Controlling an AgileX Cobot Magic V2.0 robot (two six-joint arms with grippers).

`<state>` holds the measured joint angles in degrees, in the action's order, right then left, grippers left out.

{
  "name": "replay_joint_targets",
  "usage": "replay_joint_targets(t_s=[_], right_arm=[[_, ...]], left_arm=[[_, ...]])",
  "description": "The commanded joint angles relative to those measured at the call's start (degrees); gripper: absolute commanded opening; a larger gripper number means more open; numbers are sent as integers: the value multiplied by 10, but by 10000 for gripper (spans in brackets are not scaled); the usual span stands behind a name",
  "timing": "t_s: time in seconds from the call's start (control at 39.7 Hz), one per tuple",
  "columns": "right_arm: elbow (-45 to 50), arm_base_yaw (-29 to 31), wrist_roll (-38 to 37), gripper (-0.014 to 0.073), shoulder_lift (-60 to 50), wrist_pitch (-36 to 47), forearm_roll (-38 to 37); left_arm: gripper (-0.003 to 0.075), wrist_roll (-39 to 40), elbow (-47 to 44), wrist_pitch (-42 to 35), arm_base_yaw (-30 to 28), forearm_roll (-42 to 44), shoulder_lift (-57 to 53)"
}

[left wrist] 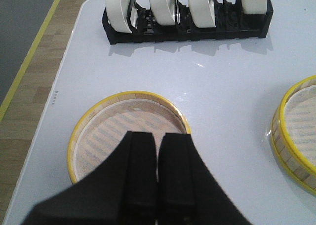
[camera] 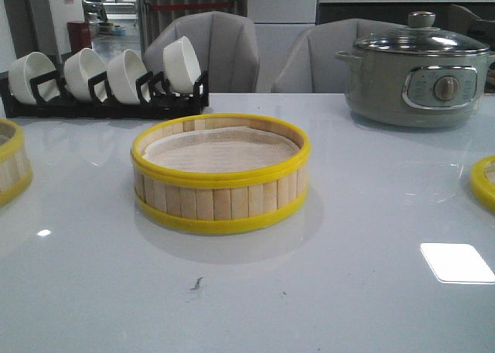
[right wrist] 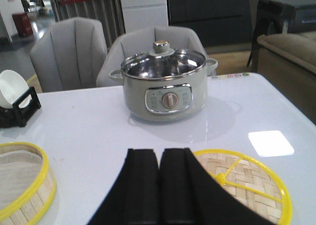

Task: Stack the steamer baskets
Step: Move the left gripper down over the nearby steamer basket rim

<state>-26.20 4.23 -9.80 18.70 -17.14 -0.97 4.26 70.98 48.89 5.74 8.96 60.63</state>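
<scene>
Glossy white tabletop [camera: 325, 291]: central yellow-rimmed bamboo-slat steamer basket [camera: 220, 175]; second like basket [left wrist: 129, 136] at the left edge, directly beneath the left gripper [left wrist: 157, 161], fingers pressed together, empty; woven yellow-rimmed lid [right wrist: 247, 185] beneath the right gripper [right wrist: 160, 180], likewise closed.

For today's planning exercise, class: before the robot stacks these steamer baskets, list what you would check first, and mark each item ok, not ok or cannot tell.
1. Middle basket upright, liner inside: ok.
2. Left basket upright beside the left hand: ok.
3. Woven lid lying flat near the right hand: ok.
4. Both hands open enough to grasp: not ok, fingers shut together.
5. Bowl rack and cooking pot stand apart from the middle basket: ok.
6. Liner in the left basket lies flat: cannot tell.
</scene>
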Motion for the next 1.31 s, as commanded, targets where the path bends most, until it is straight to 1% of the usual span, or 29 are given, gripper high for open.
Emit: replay_joint_targets(t_s=[0.0,0.13,0.23,0.48,0.63,0.76,0.78,0.81,0.86,0.93,0.98,1.01,1.06,1.19,1.29], right_arm=[[-98,3,-2,24,110,7,-10],[-181,3,-2,24,203,-26,-10],[-215,3,-2,24,243,-30,-10],[-219,3,-2,24,256,3,-10],[-219,3,-2,24,256,16,-10],[-219,3,-2,34,256,14,-10],[-219,3,-2,47,256,15,-10],[-219,3,-2,79,259,16,-10],[-219,3,-2,171,263,22,-10],[-219,3,-2,395,268,32,-10],[-219,3,-2,494,268,39,-10],[-219,3,-2,518,268,42,-10],[-219,3,-2,528,268,48,-10],[-219,3,-2,470,269,51,-10],[-219,3,-2,459,269,49,-10]], left_arm=[[85,-2,18,-24,4,-1,-9],[85,-2,18,-18,4,-7,-9],[85,-2,18,-15,4,-11,-9],[85,-2,18,-1,4,-17,-9],[85,-15,18,1,4,-65,-9],[85,-35,18,1,4,-83,-9],[85,-36,18,1,4,-90,-9],[85,-39,18,1,4,-90,-9],[85,-39,18,1,4,-93,-9],[85,-39,18,1,4,-94,-9],[85,-39,18,1,4,-94,-9],[85,-39,18,1,4,-94,-9],[85,-43,18,1,4,-97,-9],[85,-64,18,0,4,-130,-9],[85,-64,18,-1,4,-132,-9]])
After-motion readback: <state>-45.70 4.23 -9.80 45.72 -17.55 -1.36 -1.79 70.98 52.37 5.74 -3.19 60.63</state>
